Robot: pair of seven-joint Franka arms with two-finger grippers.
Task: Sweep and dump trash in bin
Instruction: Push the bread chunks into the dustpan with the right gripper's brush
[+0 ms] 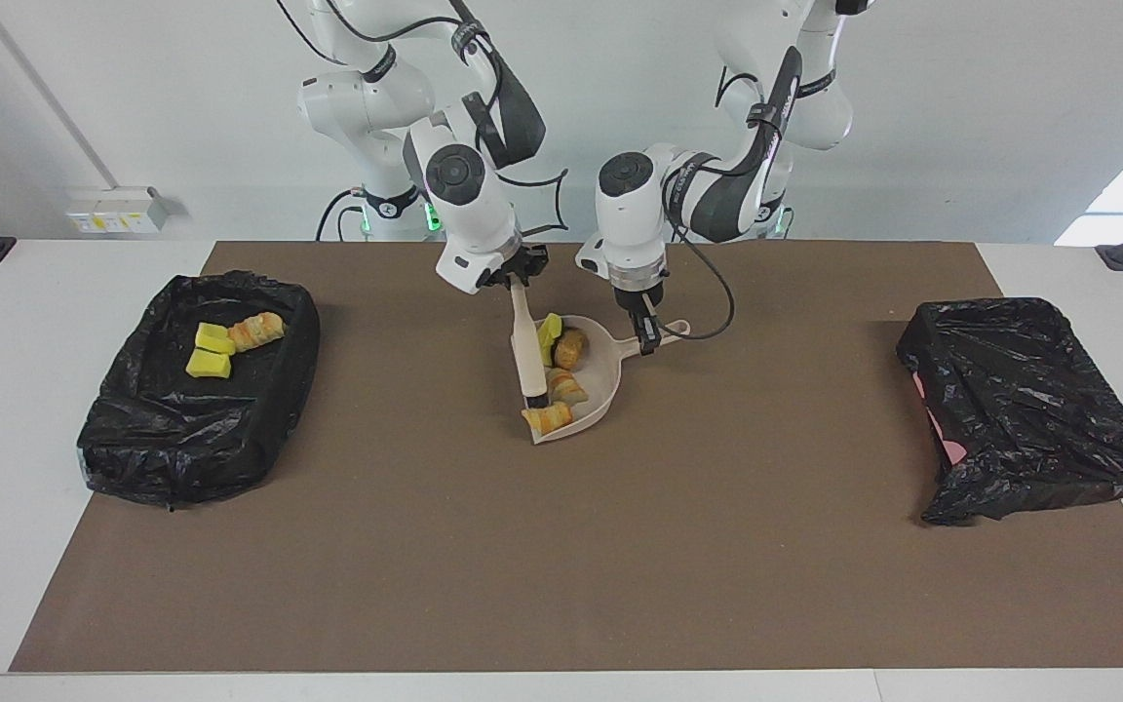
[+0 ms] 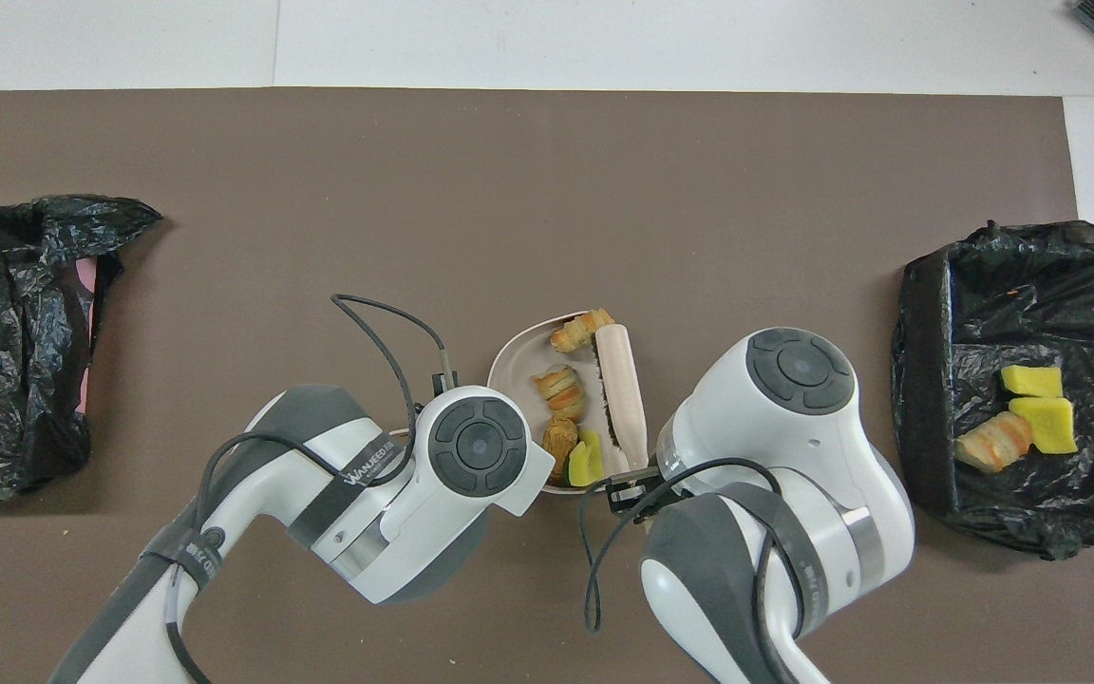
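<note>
Facing view first: the right hand [image 1: 520, 276] pinches the top of a beige brush [image 1: 526, 341], whose bristle end rests in the dustpan [image 1: 600, 375] at mid-bench. The left hand [image 1: 647, 327] is pressed shut on the dustpan's handle. Four pieces of trash [image 1: 561, 375] lie in the pan: one yellow sponge chunk and three tan bread-like lumps, one at its open lip. Three more sit in the black-lined bin [image 1: 133, 429] toward the right arm's end. Another black-lined bin [image 1: 1029, 409] stands toward the left arm's end.

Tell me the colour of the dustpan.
The dustpan is pale beige; the facing view shows it best.
</note>
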